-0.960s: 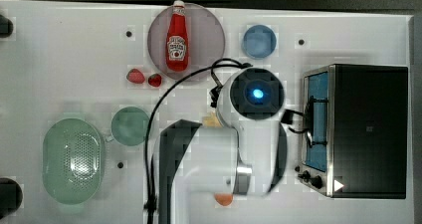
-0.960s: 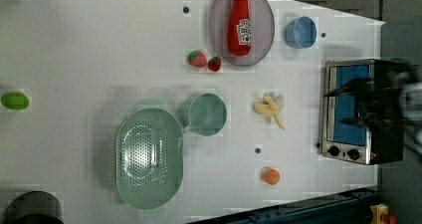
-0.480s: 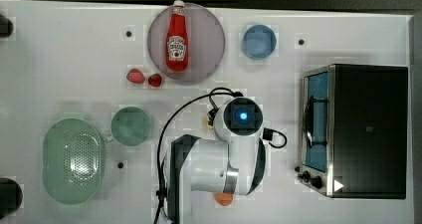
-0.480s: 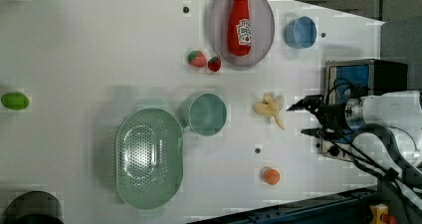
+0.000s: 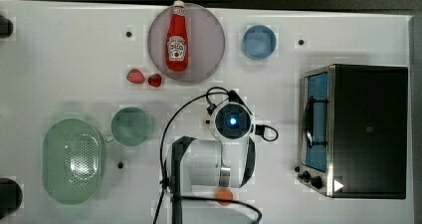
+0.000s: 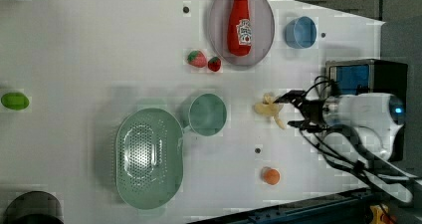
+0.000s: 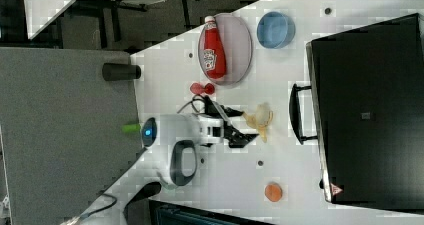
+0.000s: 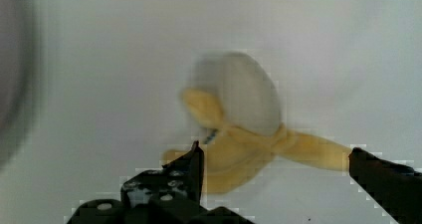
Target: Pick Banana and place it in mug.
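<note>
We see the arm (image 5: 231, 122) over the white bench (image 5: 59, 59), the green mug (image 5: 131, 126) beside the perforated bowl (image 5: 73, 160), and a ketchup bottle (image 5: 177, 45) lying on a plate (image 5: 209, 40).

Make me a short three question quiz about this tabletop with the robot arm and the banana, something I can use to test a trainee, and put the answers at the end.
1. True or false: the gripper is shut on the banana.
2. In the left view, which lies nearer the mug: (a) the perforated bowl, (b) the blue cup, (c) the orange fruit?
3. What lies on the round grey plate?

Key
1. False: the fingers stand wide open at the banana, which lies on the table.
2. (a) The perforated bowl, right beside the mug.
3. A red ketchup bottle, lying on its side.
</note>
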Tool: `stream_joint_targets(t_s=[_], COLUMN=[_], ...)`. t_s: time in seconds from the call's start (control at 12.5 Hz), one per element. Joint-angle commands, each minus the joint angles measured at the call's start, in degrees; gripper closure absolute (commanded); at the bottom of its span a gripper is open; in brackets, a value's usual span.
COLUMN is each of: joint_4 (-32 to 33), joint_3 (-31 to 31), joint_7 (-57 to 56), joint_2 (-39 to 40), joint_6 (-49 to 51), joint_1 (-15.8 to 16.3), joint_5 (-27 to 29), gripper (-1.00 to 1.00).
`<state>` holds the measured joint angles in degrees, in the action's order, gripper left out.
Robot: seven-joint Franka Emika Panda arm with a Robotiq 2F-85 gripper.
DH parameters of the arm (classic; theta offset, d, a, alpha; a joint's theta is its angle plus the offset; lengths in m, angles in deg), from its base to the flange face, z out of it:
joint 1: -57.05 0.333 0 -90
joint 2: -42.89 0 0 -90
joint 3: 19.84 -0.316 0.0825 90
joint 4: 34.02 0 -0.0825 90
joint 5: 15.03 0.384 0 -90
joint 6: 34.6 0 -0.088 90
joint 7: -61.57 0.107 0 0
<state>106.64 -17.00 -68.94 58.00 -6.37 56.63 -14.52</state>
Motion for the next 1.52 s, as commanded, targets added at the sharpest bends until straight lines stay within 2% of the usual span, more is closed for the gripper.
stream_joint_targets(t_s=[0.08, 0.24, 0.32, 0.72, 1.04, 1.28, 1.52], joint_4=[0.2, 0.2, 0.2, 0.2, 0.0, -2.1, -7.9], joint_3=[-1.2, -1.7, -1.6, -1.6, -0.7, 0.6, 1.3], joint_7=[-1.8, -1.7, -1.7, -1.7, -1.7, -1.8, -1.8], joint_2=[4.3, 6.1, 6.4, 5.8, -0.9, -12.1, -22.3], joint_6=[-5.8, -7.5, -8.6, -9.3, -5.1, 9.6, 27.2], joint_1=[-0.2, -0.2, -0.2, -0.3, -1.1, -1.2, -1.2], joint_5=[0.3, 0.3, 0.3, 0.3, 0.3, 0.3, 0.3], gripper=[-1.00, -1.00, -0.65, 0.46, 0.46, 0.46, 0.46])
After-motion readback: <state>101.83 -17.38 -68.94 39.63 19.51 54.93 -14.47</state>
